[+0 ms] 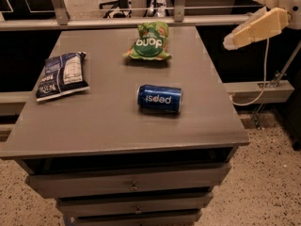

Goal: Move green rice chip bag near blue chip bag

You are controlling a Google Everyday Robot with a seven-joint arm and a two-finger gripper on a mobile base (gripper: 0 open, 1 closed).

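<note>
The green rice chip bag (150, 42) lies at the far middle of the grey table top (108, 121). The blue chip bag (61, 75) lies flat at the table's left side, well apart from the green bag. My gripper (251, 29) hangs in the air at the upper right, past the table's right edge, higher than the green bag and to its right. It holds nothing that I can see.
A blue Pepsi can (159, 98) lies on its side at the table's middle, in front of the green bag. The table has drawers (134, 186) below. A rail (141, 18) runs behind the table. A cable (256, 86) hangs at the right.
</note>
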